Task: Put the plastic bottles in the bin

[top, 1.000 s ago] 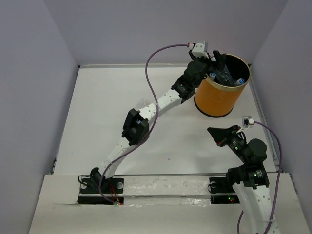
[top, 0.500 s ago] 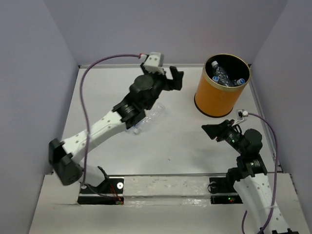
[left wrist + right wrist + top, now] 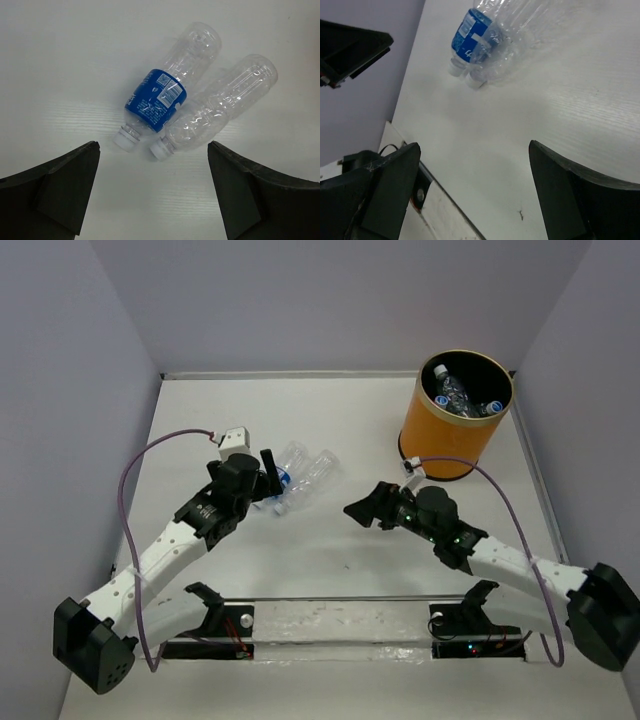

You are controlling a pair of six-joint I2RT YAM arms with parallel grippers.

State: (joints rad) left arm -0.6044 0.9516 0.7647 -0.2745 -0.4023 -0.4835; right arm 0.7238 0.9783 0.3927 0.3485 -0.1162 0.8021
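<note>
No text can be read: the blue label (image 3: 156, 102) on the bottle (image 3: 194, 52) ahead of the left tool (image 3: 153, 147) carries only tiny white print.

Blue-labelled bottle (image 3: 159, 96) and plain bottle (image 3: 220, 107) lie side by side, touching; upright orange bin (image 3: 440, 445) holds more bottles (image 3: 455, 395).

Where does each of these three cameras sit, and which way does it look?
Top external: fixed above and behind the arms, looking down on the table, the bin, the blue-labelled bottle and the plain bottle; both arms show.
Left wrist: on the left wrist, looking down at both bottles; the open left gripper frames the bottom corners.
Right wrist: on the right wrist, looking low across the table at them; the open right gripper frames the bottom corners.
Shared: all three show those two bottles lying side by side.
</note>
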